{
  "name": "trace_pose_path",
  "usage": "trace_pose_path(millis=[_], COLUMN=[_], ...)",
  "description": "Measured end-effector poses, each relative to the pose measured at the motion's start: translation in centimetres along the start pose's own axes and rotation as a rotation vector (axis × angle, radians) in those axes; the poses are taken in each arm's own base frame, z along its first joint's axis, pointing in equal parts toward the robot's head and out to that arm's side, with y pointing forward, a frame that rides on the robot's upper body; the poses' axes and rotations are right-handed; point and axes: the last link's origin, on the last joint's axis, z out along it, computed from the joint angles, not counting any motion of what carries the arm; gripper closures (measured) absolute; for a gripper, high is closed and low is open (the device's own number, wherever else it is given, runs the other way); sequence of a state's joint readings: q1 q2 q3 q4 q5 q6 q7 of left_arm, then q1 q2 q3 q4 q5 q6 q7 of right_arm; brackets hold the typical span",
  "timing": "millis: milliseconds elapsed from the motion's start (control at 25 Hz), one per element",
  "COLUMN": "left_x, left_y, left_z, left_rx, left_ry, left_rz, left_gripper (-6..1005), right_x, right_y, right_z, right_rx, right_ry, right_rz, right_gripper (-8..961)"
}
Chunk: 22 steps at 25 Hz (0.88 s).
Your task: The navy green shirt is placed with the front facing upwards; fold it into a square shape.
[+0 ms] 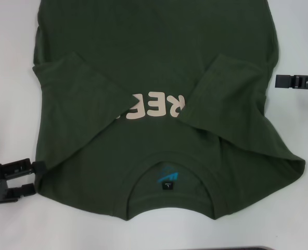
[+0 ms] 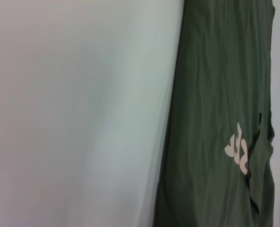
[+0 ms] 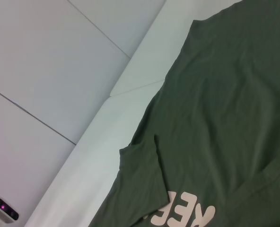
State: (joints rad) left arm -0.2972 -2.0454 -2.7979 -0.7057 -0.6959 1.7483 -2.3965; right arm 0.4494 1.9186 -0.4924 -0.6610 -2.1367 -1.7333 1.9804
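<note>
My left gripper (image 1: 31, 179) sits low at the near left of the table (image 1: 8, 78), reaching in sideways with its two black fingers spread apart and grasping nothing; the upper finger tip touches the near left edge of the navy green shirt (image 1: 159, 62), the lower one lies on bare table just beside it.

One shirt lies on the white table, filling its middle, collar toward me and hem running off the far side. Both short sleeves are folded inward over the chest: the left sleeve (image 1: 86, 99) covers the end of the cream lettering (image 1: 154, 107), the right sleeve (image 1: 224, 96) covers its start, so only a few letters show between them. One small blue and black neck label (image 1: 167, 179) shows inside the collar.

My right gripper (image 1: 286, 82) is held out level at the right edge, off the cloth and well apart from it. I cannot tell whether its jaws are spread or closed.
</note>
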Motion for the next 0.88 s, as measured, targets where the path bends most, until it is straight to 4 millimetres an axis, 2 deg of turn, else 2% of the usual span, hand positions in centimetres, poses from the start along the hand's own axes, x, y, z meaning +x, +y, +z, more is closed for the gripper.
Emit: trace_pose_path(millis=[560, 880], left_x=[0.26, 0.27], left_y=[0.37, 0.10], left_z=[0.85, 0.43], left_rx=[-0.005, -0.001], left_ry=[-0.002, 0.013], left_rz=[-0.025, -0.035], left_gripper=[85, 98], right_x=[0.04, 0.05], right_y=[0.00, 0.01], right_z=[-0.01, 0.05], right_rx=[0.000, -0.001], right_ry=[-0.001, -0.002], right_rz=[0.001, 0.001], right_gripper=[136, 135])
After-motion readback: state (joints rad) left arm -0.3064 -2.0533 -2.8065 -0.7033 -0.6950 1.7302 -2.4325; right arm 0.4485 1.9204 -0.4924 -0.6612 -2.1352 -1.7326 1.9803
